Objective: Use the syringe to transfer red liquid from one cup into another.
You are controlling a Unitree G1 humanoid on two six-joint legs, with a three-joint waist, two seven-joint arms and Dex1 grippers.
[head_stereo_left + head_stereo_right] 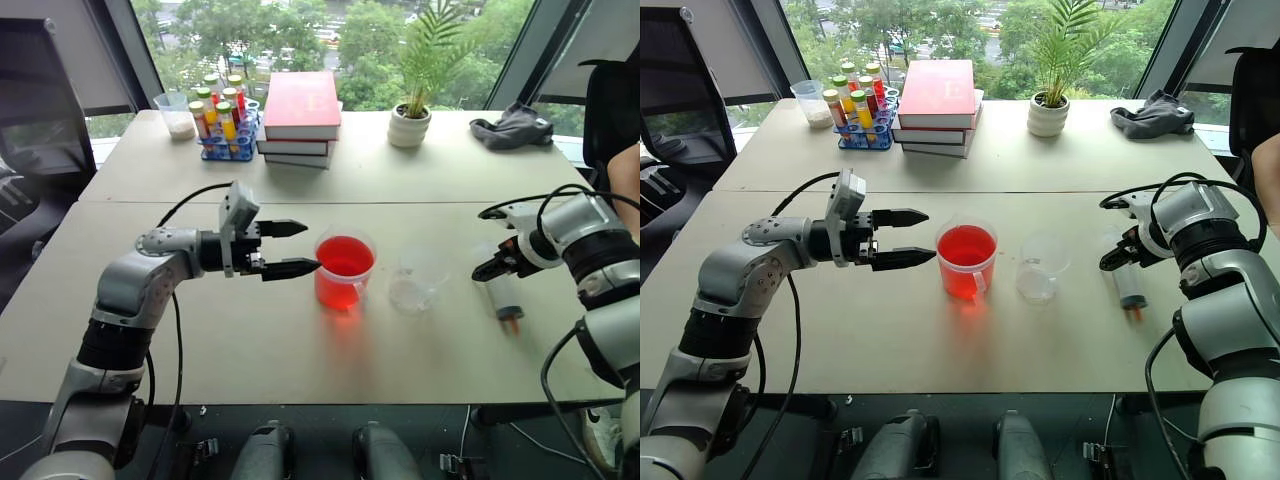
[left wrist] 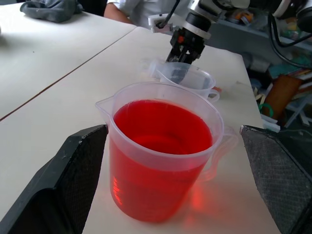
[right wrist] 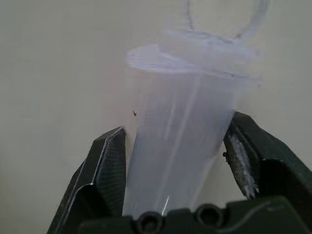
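Just now the left gripper (image 1: 288, 248) is hovering level beside the red cup (image 1: 344, 271), its two black fingers spread wide, pointing at the cup from the robot's left and touching nothing. In the left wrist view the cup of red liquid (image 2: 162, 132) is standing between those open fingers (image 2: 73, 170), with clear space on both sides. The cup is sitting upright near the middle of the pale table (image 1: 250, 340), roughly two-thirds full. Just beside it, on the robot's right, the colourless clear cup (image 1: 417, 281) is standing upright and looking practically empty. Further right, the syringe (image 1: 506, 297) is lying flat on the table, its orange tip (image 1: 511, 324) pointing toward the robot. The right gripper (image 1: 492, 266) is angling steeply down over the syringe's far end, and in the right wrist view its fingers (image 3: 109, 161) are sitting on either side of the clear barrel (image 3: 180, 146); whether they are actually pressing it I cannot tell. Across the table's far half, a rack of coloured tubes (image 1: 222, 120), stacked books (image 1: 300, 118), a potted plant (image 1: 412, 110) and a grey cloth (image 1: 512, 128) are resting.
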